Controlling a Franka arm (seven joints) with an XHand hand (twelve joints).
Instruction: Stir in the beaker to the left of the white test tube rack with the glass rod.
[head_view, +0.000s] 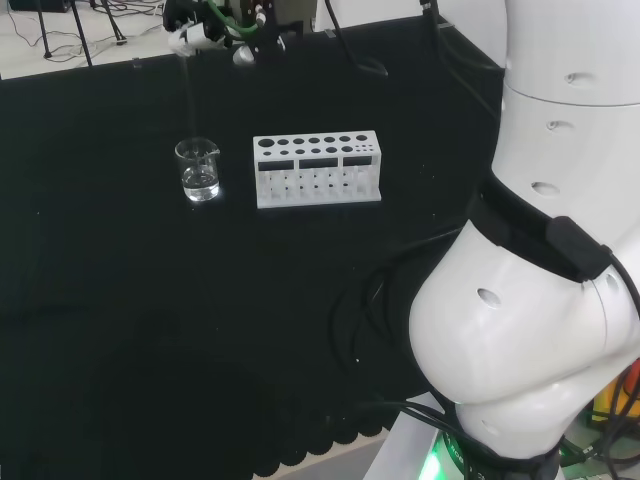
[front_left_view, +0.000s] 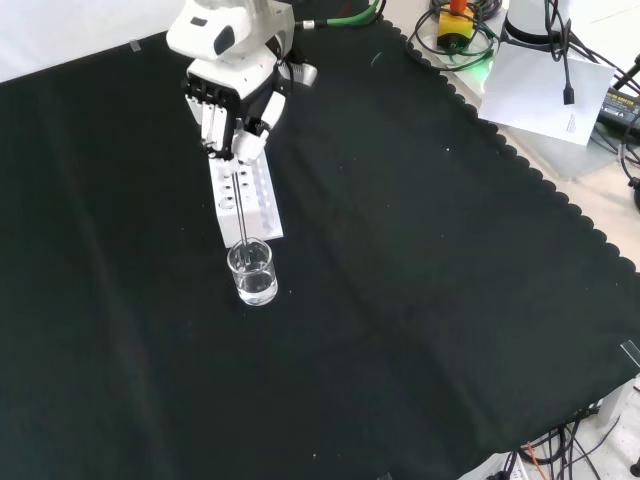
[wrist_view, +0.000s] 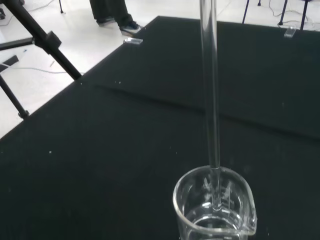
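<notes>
Front view: the hand (front_left_view: 232, 118) is seen at the top of the cloth, fingers curled down and closed around the upper end of the glass rod (front_left_view: 243, 222). The rod is held near vertical, long axis pointing straight down from the hand into the beaker (front_left_view: 251, 272).

In the wrist view the rod's (wrist_view: 210, 90) lower tip is seen inside the beaker's (wrist_view: 214, 210) rim, at or just above the surface of the clear liquid; contact with the liquid cannot be told. The tip is placed near the middle of the opening, off the wall.

The beaker is located directly below the hand. In the head view it (head_view: 198, 169) stands just left of the white test tube rack (head_view: 317, 169), close but not touching, with the rod (head_view: 187, 100) as a faint line rising from it to the hand (head_view: 195, 36) at the top edge.

Judgement: the insertion looks done or nearly done; a small further descent is probably needed, then a circular sweep kept inside the rim. The rack is the only nearby obstacle, beside the beaker and, in the front view, under the hand. The main risk is taken to be the rod pushing on the glass wall and tipping or sliding the beaker. The rest of the black cloth (front_left_view: 420, 300) around them is bare.
</notes>
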